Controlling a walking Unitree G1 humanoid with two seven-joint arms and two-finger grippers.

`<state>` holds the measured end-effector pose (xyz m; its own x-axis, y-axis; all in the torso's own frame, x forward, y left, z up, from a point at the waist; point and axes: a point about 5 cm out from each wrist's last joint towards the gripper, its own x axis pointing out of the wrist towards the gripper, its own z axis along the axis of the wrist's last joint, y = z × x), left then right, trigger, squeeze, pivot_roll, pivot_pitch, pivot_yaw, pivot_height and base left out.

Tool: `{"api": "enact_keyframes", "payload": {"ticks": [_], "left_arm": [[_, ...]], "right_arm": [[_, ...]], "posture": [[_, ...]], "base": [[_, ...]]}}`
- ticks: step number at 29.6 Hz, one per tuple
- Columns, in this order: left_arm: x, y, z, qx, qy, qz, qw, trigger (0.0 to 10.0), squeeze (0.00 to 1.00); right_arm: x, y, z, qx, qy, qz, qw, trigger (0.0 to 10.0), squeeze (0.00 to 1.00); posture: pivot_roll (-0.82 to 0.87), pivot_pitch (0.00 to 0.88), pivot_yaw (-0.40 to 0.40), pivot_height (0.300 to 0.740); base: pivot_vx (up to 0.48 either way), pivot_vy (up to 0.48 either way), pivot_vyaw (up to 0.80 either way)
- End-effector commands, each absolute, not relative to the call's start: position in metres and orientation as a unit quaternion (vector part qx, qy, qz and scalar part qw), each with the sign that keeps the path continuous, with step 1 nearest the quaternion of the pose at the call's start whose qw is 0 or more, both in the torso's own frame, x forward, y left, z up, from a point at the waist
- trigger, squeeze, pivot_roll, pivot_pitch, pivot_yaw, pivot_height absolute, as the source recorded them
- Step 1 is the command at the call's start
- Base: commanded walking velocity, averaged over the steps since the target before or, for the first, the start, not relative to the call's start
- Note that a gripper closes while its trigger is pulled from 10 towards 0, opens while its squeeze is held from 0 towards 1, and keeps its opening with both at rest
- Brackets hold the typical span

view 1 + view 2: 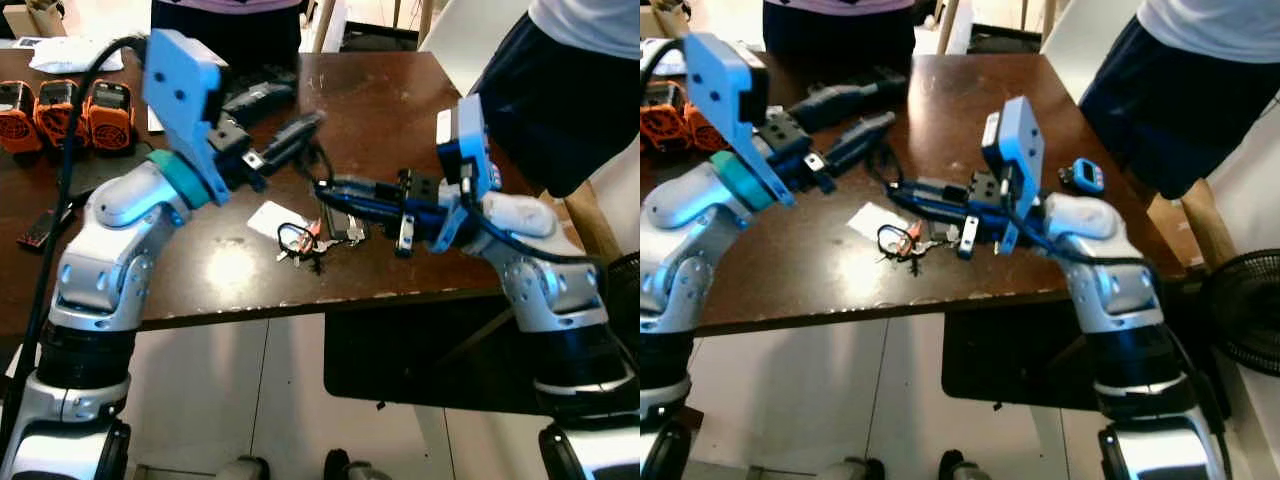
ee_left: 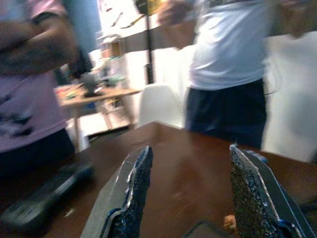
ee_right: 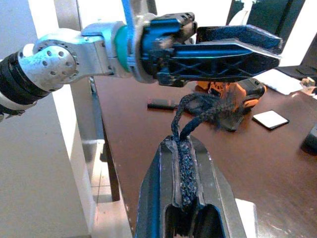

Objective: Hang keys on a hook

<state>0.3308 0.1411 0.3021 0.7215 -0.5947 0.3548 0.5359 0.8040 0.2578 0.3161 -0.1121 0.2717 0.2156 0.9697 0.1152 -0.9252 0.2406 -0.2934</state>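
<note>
Left arm (image 1: 120, 235) rises from lower left of the frame, elbow bent, wrist angled up toward upper centre. Left gripper (image 1: 290, 138) sits upper centre, its two fingers (image 2: 131, 198) spread wide apart, nothing between them. Right arm (image 1: 540, 270) comes in from lower right, forearm reaching toward centre frame. Right gripper (image 1: 335, 195) at centre, just below the left one, fingers (image 3: 185, 183) pressed together, pinching a dark braided cord (image 3: 190, 111)

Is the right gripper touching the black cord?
Touching. In the right wrist view the right gripper is shut on the black cord, which runs out from between its fingers.
</note>
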Motion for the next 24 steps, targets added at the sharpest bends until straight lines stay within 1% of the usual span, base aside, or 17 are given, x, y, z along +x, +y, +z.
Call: {"api": "enact_keyframes", "payload": {"ticks": [1, 2, 4, 6, 7, 9, 11, 12, 13, 14, 15, 16, 19, 20, 21, 22, 24], "left_arm": [[0.333, 0.143, 0.301, 0.069, -0.216, -0.29, 0.929, 10.0, 1.0], [0.338, 0.15, 0.298, 0.062, -0.215, -0.262, 0.939, 10.0, 1.0], [0.338, 0.15, 0.298, 0.062, -0.215, -0.262, 0.939, 10.0, 1.0], [0.348, 0.168, 0.288, 0.044, -0.201, -0.197, 0.959, 10.0, 1.0], [0.348, 0.168, 0.288, 0.044, -0.201, -0.197, 0.959, 10.0, 1.0], [0.355, 0.186, 0.269, 0.034, -0.172, -0.136, 0.975, 10.0, 1.0], [0.355, 0.186, 0.269, 0.034, -0.172, -0.136, 0.975, 10.0, 1.0], [0.358, 0.198, 0.251, 0.034, -0.143, -0.103, 0.984, 10.0, 1.0], [0.358, 0.208, 0.231, 0.038, -0.116, -0.078, 0.989, 10.0, 1.0], [0.358, 0.208, 0.231, 0.038, -0.116, -0.078, 0.989, 10.0, 1.0], [0.356, 0.215, 0.207, 0.036, -0.087, -0.07, 0.993, 10.0, 0.0], [0.349, 0.219, 0.18, 0.022, -0.054, -0.08, 0.995, 10.0, 0.0], [0.349, 0.219, 0.18, 0.022, -0.054, -0.08, 0.995, 10.0, 0.0], [0.339, 0.218, 0.155, 0.0, -0.033, -0.112, 0.993, 10.0, 0.0], [0.324, 0.212, 0.128, -0.026, -0.004, -0.167, 0.986, 10.0, 0.0], [0.324, 0.212, 0.128, -0.026, -0.004, -0.167, 0.986, 10.0, 0.0], [0.295, 0.197, 0.097, -0.048, 0.035, -0.271, 0.961, 10.0, 0.0]], "right_arm": [[0.314, -0.112, 0.272, -0.077, -0.141, 0.612, 0.774, 0.0, 0.0], [0.313, -0.111, 0.272, -0.066, -0.145, 0.611, 0.776, 0.0, 0.0], [0.313, -0.111, 0.272, -0.066, -0.145, 0.611, 0.776, 0.0, 0.0], [0.312, -0.109, 0.269, -0.039, -0.15, 0.604, 0.782, 0.0, 0.0], [0.312, -0.109, 0.269, -0.039, -0.15, 0.604, 0.782, 0.0, 0.0], [0.31, -0.105, 0.266, -0.007, -0.158, 0.601, 0.784, 0.0, 0.0], [0.31, -0.105, 0.266, -0.007, -0.158, 0.601, 0.784, 0.0, 0.0], [0.31, -0.102, 0.263, 0.002, -0.161, 0.598, 0.786, 0.0, 0.0], [0.309, -0.1, 0.261, 0.01, -0.162, 0.595, 0.787, 0.6, 0.0], [0.309, -0.1, 0.261, 0.01, -0.162, 0.595, 0.787, 0.6, 0.0], [0.308, -0.099, 0.259, 0.017, -0.16, 0.594, 0.788, 4.7, 0.0], [0.308, -0.098, 0.255, 0.026, -0.156, 0.591, 0.791, 4.3, 0.0], [0.308, -0.098, 0.255, 0.026, -0.156, 0.591, 0.791, 4.3, 0.0], [0.308, -0.098, 0.252, 0.033, -0.151, 0.588, 0.794, 10.0, 0.0], [0.308, -0.099, 0.248, 0.038, -0.146, 0.584, 0.798, 10.0, 0.0], [0.308, -0.099, 0.248, 0.038, -0.146, 0.584, 0.798, 10.0, 0.0], [0.309, -0.1, 0.244, 0.044, -0.139, 0.578, 0.803, 10.0, 0.0]], "posture": [[0.1, 0.095, 0.004, 0.74], [0.1, 0.095, 0.004, 0.74], [0.1, 0.095, 0.004, 0.74], [0.09, 0.095, 0.004, 0.74], [0.09, 0.095, 0.004, 0.74], [0.09, 0.094, 0.006, 0.74], [0.09, 0.094, 0.006, 0.74], [0.1, 0.093, 0.006, 0.74], [0.1, 0.093, 0.008, 0.74], [0.1, 0.093, 0.008, 0.74], [0.1, 0.092, 0.008, 0.74], [0.1, 0.092, 0.007, 0.74], [0.1, 0.092, 0.007, 0.74], [0.1, 0.089, 0.008, 0.74], [0.1, 0.087, 0.006, 0.74], [0.1, 0.087, 0.006, 0.74], [0.1, 0.081, 0.006, 0.74]], "base": [[0.0, 0.0, 0.0], [0.0, 0.0, 0.0], [0.0, 0.0, 0.0], [0.0, 0.0, 0.0], [0.0, 0.0, 0.0], [0.0, 0.0, 0.0], [0.0, 0.0, 0.0], [0.0, 0.0, 0.0], [0.0, 0.0, 0.8], [0.0, 0.0, 0.8], [0.0, 0.0, 0.8], [0.0, 0.0, 0.8], [0.0, 0.0, 0.8], [0.0, 0.0, 0.8], [0.0, 0.0, 0.8], [0.0, 0.0, 0.8], [0.0, 0.0, 0.8]]}}
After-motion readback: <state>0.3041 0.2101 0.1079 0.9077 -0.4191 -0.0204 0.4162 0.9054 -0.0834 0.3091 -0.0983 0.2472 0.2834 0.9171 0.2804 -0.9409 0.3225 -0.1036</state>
